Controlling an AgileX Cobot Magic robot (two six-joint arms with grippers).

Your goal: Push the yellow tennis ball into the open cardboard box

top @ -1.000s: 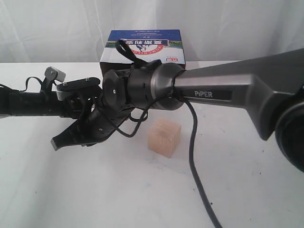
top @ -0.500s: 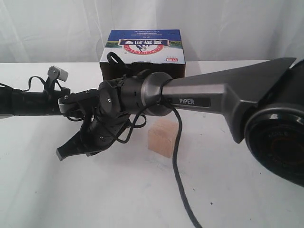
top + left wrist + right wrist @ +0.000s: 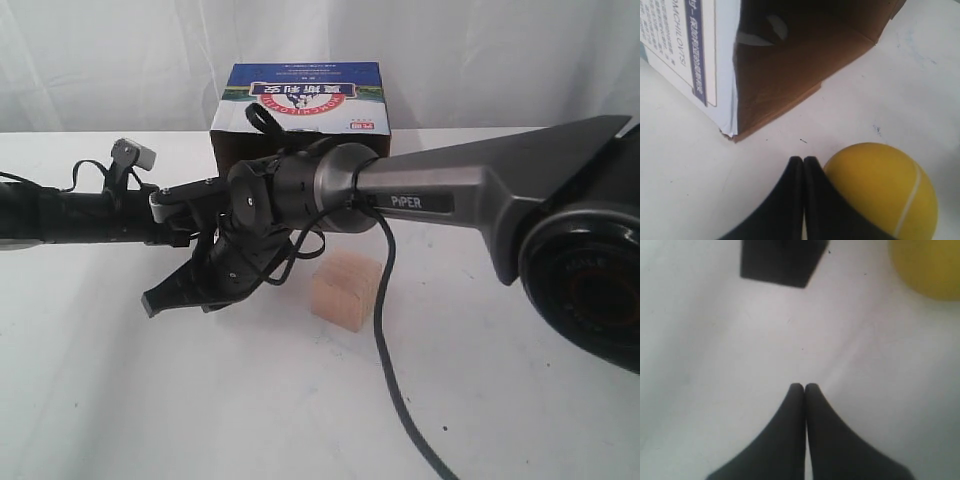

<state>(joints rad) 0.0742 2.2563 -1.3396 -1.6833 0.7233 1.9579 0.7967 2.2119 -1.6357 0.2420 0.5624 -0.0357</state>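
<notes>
Item: ball, on the desk, just beside the left fingers, short of the box mouth; hidden by the arms in the exterior view
Left fingers: pressed together, tip alongside the ball, not behind it
Right fingers: likewise closed, holding nothing, ball off to one side
Cube: nearby, untouched
Hazards, by my judgement: off-centre contact may roll the ball round the tip and past the opening; it may strike the box edge and rebound; the crossed arms may collide

Close wrist views share the yellow tennis ball.
</notes>
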